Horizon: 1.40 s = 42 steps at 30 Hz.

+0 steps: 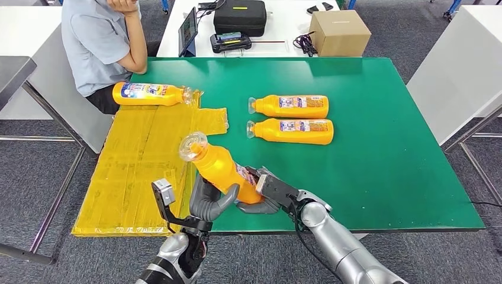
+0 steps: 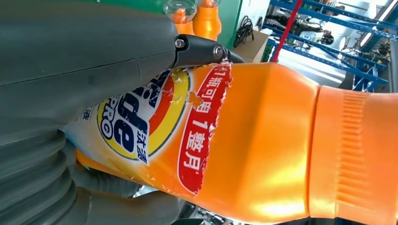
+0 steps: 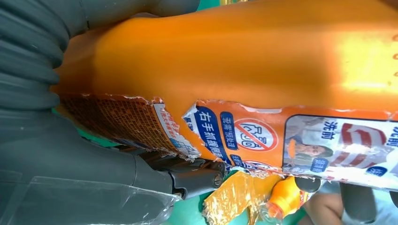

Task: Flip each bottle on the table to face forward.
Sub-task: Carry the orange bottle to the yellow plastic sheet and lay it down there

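Both robot hands (image 1: 237, 198) around tilted bottle (image 1: 222, 168)

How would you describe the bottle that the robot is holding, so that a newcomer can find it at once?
Start at the green table and go to its near edge, beside the yellow taped sheet. There the held bottle is gripped by the left hand and the right hand. The two bottles at mid-table and the bottle near the seated person lie flat; this one is raised and tilted.

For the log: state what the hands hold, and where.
Both the left hand and right hand grip one orange bottle around its lower body.
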Tool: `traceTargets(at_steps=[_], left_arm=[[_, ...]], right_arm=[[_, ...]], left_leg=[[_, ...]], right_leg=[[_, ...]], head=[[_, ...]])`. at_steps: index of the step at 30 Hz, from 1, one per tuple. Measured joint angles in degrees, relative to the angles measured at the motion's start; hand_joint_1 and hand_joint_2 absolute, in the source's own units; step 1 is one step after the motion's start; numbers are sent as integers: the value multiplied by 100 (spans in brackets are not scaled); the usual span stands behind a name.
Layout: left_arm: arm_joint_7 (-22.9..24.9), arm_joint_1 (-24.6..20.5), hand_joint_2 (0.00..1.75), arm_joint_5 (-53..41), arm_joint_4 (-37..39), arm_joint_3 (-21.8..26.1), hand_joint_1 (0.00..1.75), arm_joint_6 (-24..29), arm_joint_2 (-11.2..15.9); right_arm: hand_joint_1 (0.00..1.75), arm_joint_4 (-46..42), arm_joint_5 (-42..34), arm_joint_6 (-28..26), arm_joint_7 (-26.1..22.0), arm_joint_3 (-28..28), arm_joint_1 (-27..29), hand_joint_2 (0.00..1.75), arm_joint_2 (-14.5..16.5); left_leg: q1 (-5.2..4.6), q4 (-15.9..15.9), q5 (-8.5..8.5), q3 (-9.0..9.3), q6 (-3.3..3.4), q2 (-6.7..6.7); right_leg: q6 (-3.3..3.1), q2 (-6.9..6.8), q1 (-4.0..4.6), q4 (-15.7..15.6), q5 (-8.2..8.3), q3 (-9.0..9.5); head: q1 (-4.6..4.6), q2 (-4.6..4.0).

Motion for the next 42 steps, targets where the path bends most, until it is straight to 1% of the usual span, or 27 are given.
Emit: traceTargets(at_steps=[3,4,6,7,10,13,15,17,23,25,27,30,32,34,35,37,38,39,40,42], left_arm=[[-30,10,175,19,1,17,175,-38,2],[-39,16,175,20,1,23,175,-41,2],[-53,33,175,20,1,31,175,-47,3],[-59,40,175,19,1,35,175,-50,5],[-76,53,175,9,0,43,175,-72,17],[-97,58,175,-60,-3,41,175,-79,21],[-133,57,175,-236,-9,34,175,96,21],[-183,53,175,-536,-20,20,175,441,22],[-214,13,175,-1468,-95,15,175,1710,90],[-213,7,175,-1601,-177,26,175,1953,123],[-193,10,175,-1544,-309,60,175,1935,151],[-124,42,175,-1220,-539,141,175,1686,163],[-126,67,175,-1291,-705,183,175,1824,176],[-163,70,175,-1721,-829,213,175,2299,211],[-160,64,175,-2087,-859,223,175,2651,238],[-41,32,175,-3095,-873,232,174,3451,317],[86,1,175,-3754,-864,233,174,3841,371],[249,-38,175,-4370,-849,234,174,4105,428],[440,-82,175,-4937,-824,237,174,4258,487],[876,-178,175,-5915,-732,243,175,4353,601]], right_arm=[[140,105,-11,0,-25,28,-46,175,10],[118,138,-9,-1,-28,35,-57,175,12],[82,202,4,-7,-39,50,-79,175,14],[48,230,14,-13,-46,56,-86,175,16],[0,310,45,-35,-56,66,-90,175,35],[0,405,100,-102,-28,82,-83,175,56],[0,462,154,-188,13,92,-66,175,63],[0,512,197,-288,39,98,-34,175,68],[0,608,295,-648,109,81,103,175,76],[0,625,371,-784,150,57,155,175,81],[0,634,425,-850,172,39,206,175,88],[0,635,470,-867,179,9,261,175,107],[0,635,512,-909,182,-18,288,175,119],[0,635,550,-981,184,-56,319,175,132],[0,634,572,-1023,184,-79,335,175,140],[0,630,621,-1099,179,-128,368,175,154],[0,628,649,-1129,173,-155,384,175,161],[0,627,674,-1145,167,-184,396,175,166],[0,627,698,-1154,161,-212,405,175,170],[0,627,740,-1156,151,-268,412,175,180]], left_leg=[[0,0,0,0,0,0],[0,0,0,0,0,0],[0,0,0,0,0,0],[0,0,0,0,0,0],[0,0,0,0,0,0],[0,0,0,0,0,0],[0,0,0,0,0,0],[0,0,0,0,0,-1],[0,0,0,0,0,-1],[0,0,0,0,0,0],[1,0,0,0,0,0],[0,0,0,-1,0,0],[0,0,0,-1,0,0],[0,0,0,-1,0,0],[0,0,0,-1,0,0],[0,0,0,0,0,0],[1,0,0,0,0,0],[1,0,1,1,-1,0],[1,0,1,1,-1,0],[1,0,2,1,-1,1]], right_leg=[[0,0,0,0,0,0],[0,0,0,0,0,0],[0,0,0,0,0,0],[0,0,0,0,0,-1],[0,0,0,0,0,-1],[0,0,0,0,0,-1],[0,0,0,0,0,0],[0,0,0,0,0,0],[0,0,0,0,0,-1],[0,0,0,0,0,-1],[0,0,0,0,0,-1],[0,0,0,0,0,0],[0,0,0,0,0,0],[0,0,0,0,0,0],[0,0,0,0,0,-1],[0,0,0,0,0,-1],[0,0,0,0,0,-1],[0,0,0,0,0,-1],[0,0,0,1,0,0],[0,1,0,1,0,0]], head=[[1,0],[0,0],[-1,0],[0,0],[1,0],[0,0],[1,0],[2,0],[0,0],[0,0],[0,0],[1,0],[1,0],[2,0],[1,0],[1,0],[1,0],[1,0],[1,0],[1,0]])
